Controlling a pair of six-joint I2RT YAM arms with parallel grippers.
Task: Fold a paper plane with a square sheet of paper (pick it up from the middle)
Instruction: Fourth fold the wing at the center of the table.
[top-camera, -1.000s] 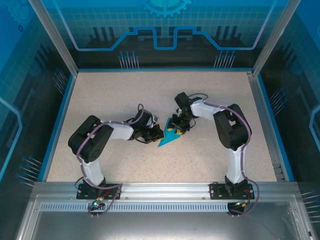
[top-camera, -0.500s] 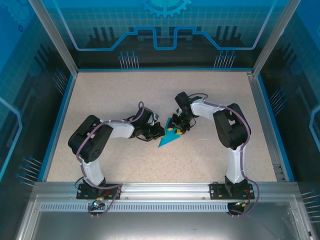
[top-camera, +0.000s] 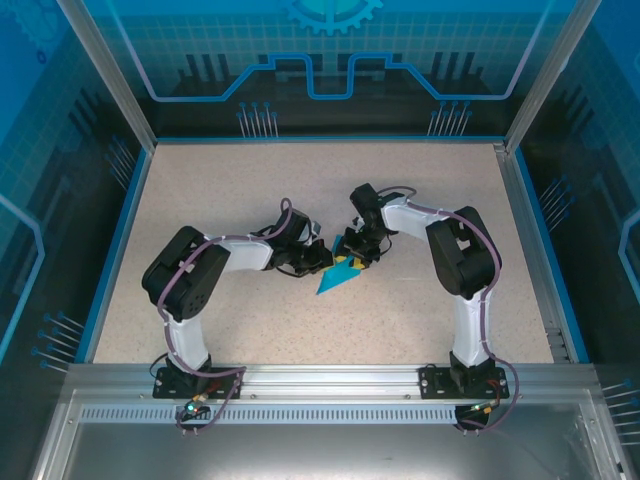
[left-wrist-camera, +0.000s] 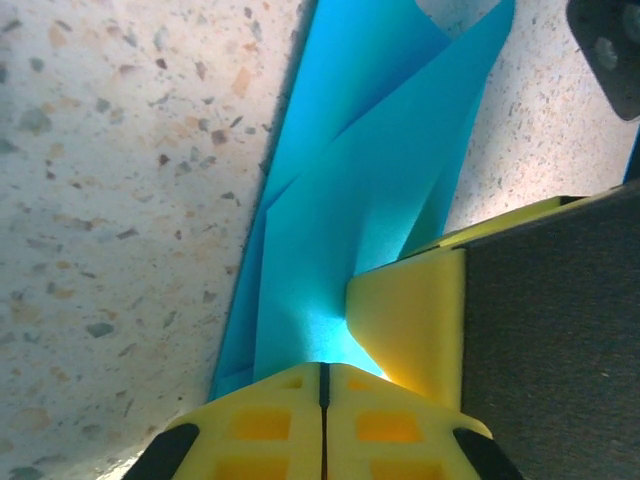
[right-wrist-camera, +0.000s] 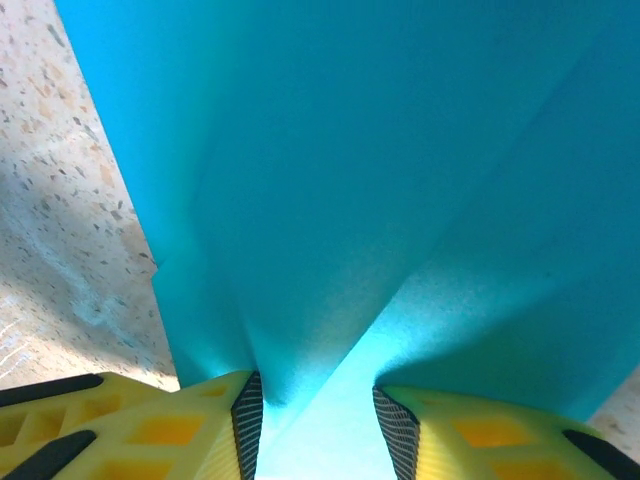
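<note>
Mid table (top-camera: 200, 200), the paper plane (top-camera: 337, 275) points toward the near-left corner, the left gripper (top-camera: 318, 258) pinched shut over its left flank, the right gripper (top-camera: 352, 256) with jaws apart astride its wide far end

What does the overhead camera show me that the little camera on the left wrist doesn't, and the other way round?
Overhead gives the wide scene: the blue-rimmed table, with the left gripper and right gripper close together at its middle. The left wrist camera gives the close-up: its yellow fingers pressed shut, plus sharp creases and overlapping layers. Both show the folded teal paper lying on the speckled surface.
</note>
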